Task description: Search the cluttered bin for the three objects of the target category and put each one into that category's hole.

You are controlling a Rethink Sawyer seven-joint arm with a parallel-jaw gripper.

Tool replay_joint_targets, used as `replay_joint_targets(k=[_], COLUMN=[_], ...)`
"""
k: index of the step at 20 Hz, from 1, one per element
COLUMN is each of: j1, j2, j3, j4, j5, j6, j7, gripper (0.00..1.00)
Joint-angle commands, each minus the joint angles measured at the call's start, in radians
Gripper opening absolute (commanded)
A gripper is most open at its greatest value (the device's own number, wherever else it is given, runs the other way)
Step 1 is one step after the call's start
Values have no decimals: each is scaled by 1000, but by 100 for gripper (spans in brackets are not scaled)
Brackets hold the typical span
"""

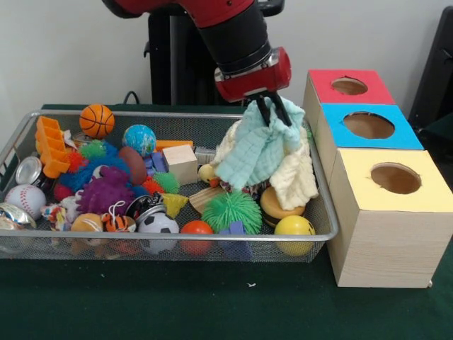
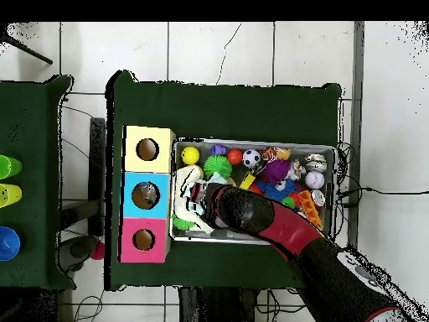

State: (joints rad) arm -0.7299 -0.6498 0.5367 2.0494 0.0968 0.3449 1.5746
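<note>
White tiled floor (image 2: pixel 251 50), pale wall (image 1: pixel 64 49), dark green tablecloth (image 1: pixel 177 304), cables on floor.

Front view: silver wire-mesh basket (image 1: pixel 42 244) sits left of three pale wooden boxes (image 1: pixel 386 241). Pale cloths (image 1: pixel 258 156) hang at basket's right end, beside round hole in blue box top (image 1: pixel 369 125).

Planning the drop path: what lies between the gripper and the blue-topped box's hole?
Front view: only the basket rim lies between the gripper, shut on cloths, and the hole.
</note>
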Motion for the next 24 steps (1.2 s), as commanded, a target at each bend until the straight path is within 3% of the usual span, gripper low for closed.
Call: replay_joint_targets(k=[1,6,7,13,16,20,24], j1=[51,107,112,165,176,148,71], j2=[-18,-14,-11,15,28,34,34], j3=[-15,-123,-134,-225,-243,-217,-143], j4=[20,-64,-72,-192,-251,-287,-283], j5=[59,-43,-56,-224,-341,-460,-531], j6=[-23,-42,-58,29,56,93,127], j7=[232,140,130,-14,-87,-148,-206], gripper=[0,0,100,100,100,100,100])
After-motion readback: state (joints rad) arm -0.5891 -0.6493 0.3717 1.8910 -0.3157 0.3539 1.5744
